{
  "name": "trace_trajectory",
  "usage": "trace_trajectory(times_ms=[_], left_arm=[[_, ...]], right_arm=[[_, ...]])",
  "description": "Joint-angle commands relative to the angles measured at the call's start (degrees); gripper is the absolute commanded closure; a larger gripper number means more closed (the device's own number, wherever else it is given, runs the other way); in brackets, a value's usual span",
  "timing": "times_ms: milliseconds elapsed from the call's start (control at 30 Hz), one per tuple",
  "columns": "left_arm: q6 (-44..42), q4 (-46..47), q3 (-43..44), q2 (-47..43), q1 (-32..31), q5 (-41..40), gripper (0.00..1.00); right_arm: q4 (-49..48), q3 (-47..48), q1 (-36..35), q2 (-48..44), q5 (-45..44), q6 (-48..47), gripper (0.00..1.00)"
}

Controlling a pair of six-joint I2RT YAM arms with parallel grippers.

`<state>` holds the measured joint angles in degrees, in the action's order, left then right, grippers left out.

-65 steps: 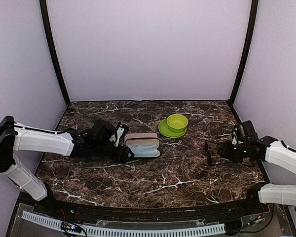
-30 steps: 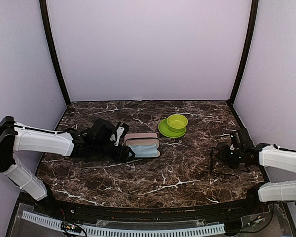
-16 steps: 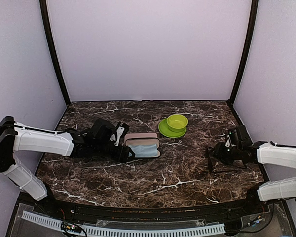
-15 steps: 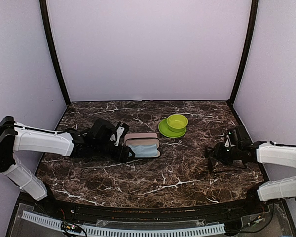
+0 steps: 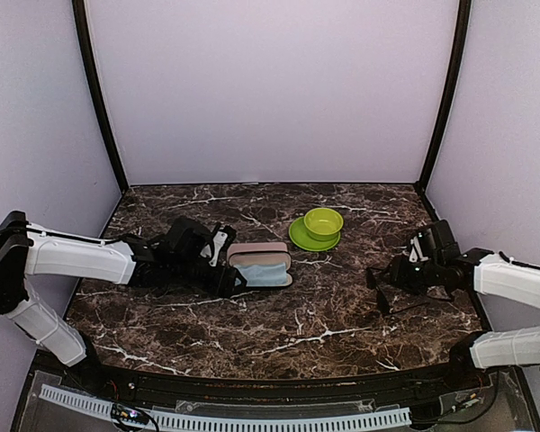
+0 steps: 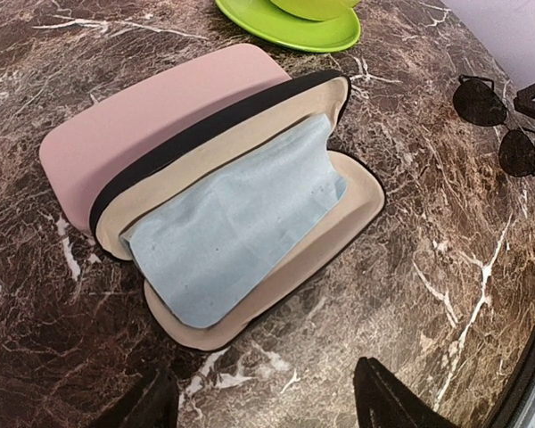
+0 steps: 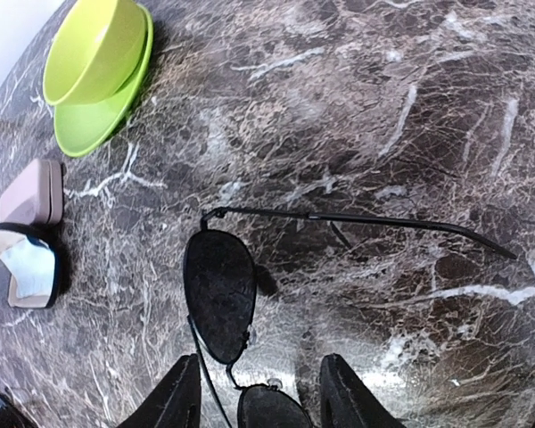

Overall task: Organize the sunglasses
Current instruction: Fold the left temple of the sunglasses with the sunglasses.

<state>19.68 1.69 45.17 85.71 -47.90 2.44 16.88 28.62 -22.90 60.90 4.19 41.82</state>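
The black wire-frame sunglasses (image 7: pixel 218 294) rest on the marble table at the right (image 5: pixel 378 290), one temple stretched out sideways. My right gripper (image 7: pixel 260 366) straddles the near lens and the bridge. Its jaws are part open, the brow wire runs along the left finger (image 7: pixel 178 397), and a small gap shows at the right finger (image 7: pixel 348 397). My left gripper (image 6: pixel 267 388) stands open just in front of the open pink case (image 6: pixel 160 125), holding nothing. A blue cloth (image 6: pixel 241 223) lies inside the case. The sunglasses (image 6: pixel 480 100) also show far right in the left wrist view.
A green bowl (image 5: pixel 324 221) sits on a green plate (image 6: pixel 290 22) behind the pink case (image 5: pixel 261 255), at the middle back. Purple walls close the table on three sides, and the right one stands near my right arm.
My right gripper has slid left toward the table's middle and stayed part open by the sunglasses, which shifted slightly left. The left arm and the pink case have not moved.
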Motion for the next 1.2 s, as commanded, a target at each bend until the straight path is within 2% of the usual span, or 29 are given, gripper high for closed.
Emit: trace_trajectory(times_ms=[0,333,567,1167], left_arm=[[0.01,0.75,0.96,0.73,-0.26,0.94,0.30],[-0.08,0.17,1.69,1.12,-0.26,1.25,0.30],[-0.14,-0.24,2.16,1.32,-0.26,1.11,0.30],[0.20,-0.37,1.44,0.93,-0.26,0.49,0.30]], right_arm=[[3.69,2.76,-1.22,0.85,1.76,-5.23,0.53],[8.17,9.24,-3.83,7.61,-0.72,-14.62,0.61],[10.92,12.60,-6.02,12.46,-0.62,-18.95,0.73],[15.37,15.24,-8.28,15.82,-3.63,-22.59,0.89]])
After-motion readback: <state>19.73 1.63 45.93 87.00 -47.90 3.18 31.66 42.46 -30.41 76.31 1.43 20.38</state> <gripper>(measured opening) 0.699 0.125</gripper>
